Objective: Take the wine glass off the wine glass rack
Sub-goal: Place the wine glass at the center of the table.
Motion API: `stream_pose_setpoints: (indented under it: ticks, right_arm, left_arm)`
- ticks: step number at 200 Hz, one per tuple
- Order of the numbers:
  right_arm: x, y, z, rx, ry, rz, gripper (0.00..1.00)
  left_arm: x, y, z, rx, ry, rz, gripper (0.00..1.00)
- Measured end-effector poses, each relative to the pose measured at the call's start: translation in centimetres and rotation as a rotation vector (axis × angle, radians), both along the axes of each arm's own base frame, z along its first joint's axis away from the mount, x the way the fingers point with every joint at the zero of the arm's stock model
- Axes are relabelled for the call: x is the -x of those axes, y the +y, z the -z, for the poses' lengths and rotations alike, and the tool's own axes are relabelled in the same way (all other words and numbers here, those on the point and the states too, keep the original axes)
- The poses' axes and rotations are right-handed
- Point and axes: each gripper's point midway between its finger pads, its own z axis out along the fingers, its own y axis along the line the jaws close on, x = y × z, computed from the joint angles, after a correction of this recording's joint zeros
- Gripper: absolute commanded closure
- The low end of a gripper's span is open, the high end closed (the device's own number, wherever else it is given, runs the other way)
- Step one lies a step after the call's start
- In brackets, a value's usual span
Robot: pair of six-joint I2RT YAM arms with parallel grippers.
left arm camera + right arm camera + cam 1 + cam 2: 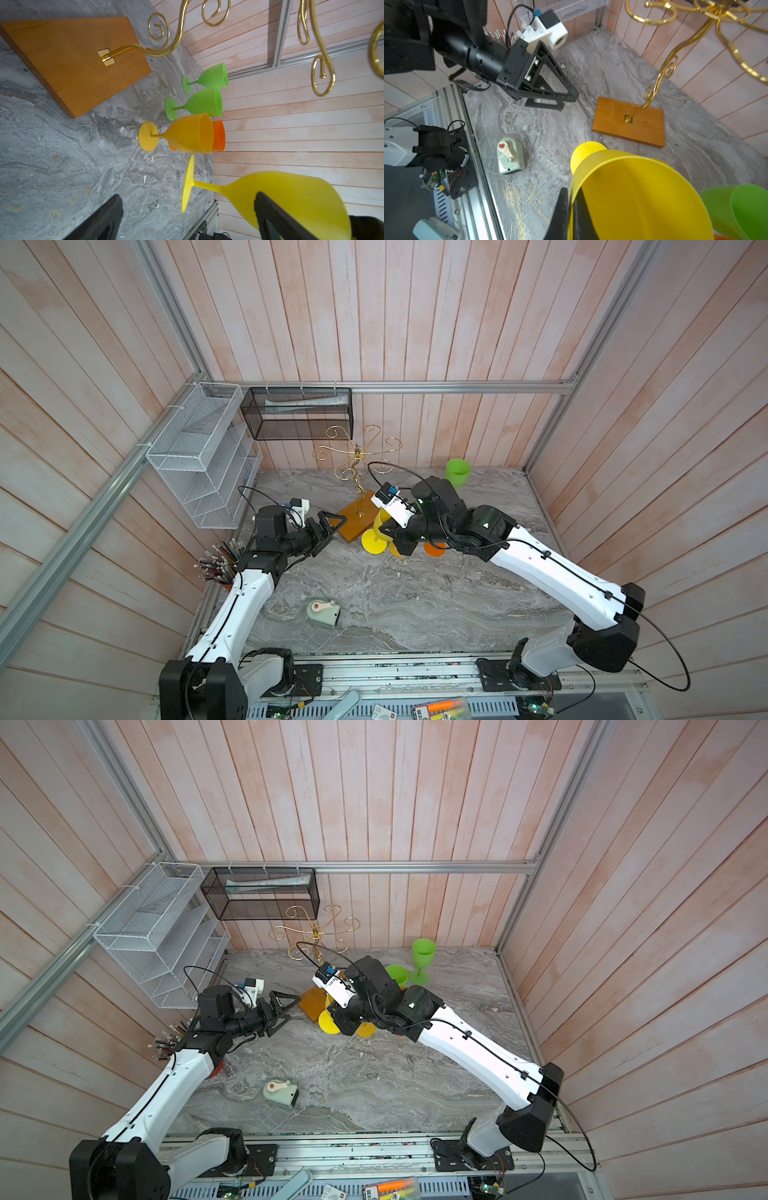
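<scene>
No text, brand or number can be read in any view. Dark print is seen on the white camera mount (333, 985) of the right arm, but it is too small to be made out. A red mark is carried by a small white card (384, 711) at the front edge, and some print by the orange pack (442, 706) beside it. Neither can be deciphered.
</scene>
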Motion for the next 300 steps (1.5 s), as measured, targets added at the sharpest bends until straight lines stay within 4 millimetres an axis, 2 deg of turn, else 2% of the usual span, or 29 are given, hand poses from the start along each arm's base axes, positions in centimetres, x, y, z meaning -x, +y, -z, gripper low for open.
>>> stream_pose_setpoints:
  ticks: [57,119,156,231,279,300]
  right_arm:
    - [0.3,-1.0,3.9,0.104,0.041,0.028,1.0]
    - [0.4,-0.2,7.3,0.176,0.084,0.009,1.0]
    - [0.5,0.2,8.7,0.209,0.098,-0.005,1.0]
    - [2.3,0.8,13.5,0.329,0.121,-0.038,1.0]
    - [1.5,0.3,15.0,0.381,0.097,0.0,1.0]
    - [1.0,0.3,15.1,0.386,0.077,0.018,1.0]
  left_arm:
    - [-0.1,0.2,-0.1,-0.021,-0.003,-0.007,0.0]
    - [0.0,0.3,0.2,-0.029,0.011,-0.009,0.0]
    - [-0.1,0.3,0.4,-0.031,0.019,-0.01,0.0]
    - [-0.5,0.5,0.1,-0.04,0.012,-0.026,0.0]
    - [-0.5,0.6,0.1,-0.043,0.013,-0.033,0.0]
    - [-0.5,0.7,0.2,-0.047,0.016,-0.039,0.0]
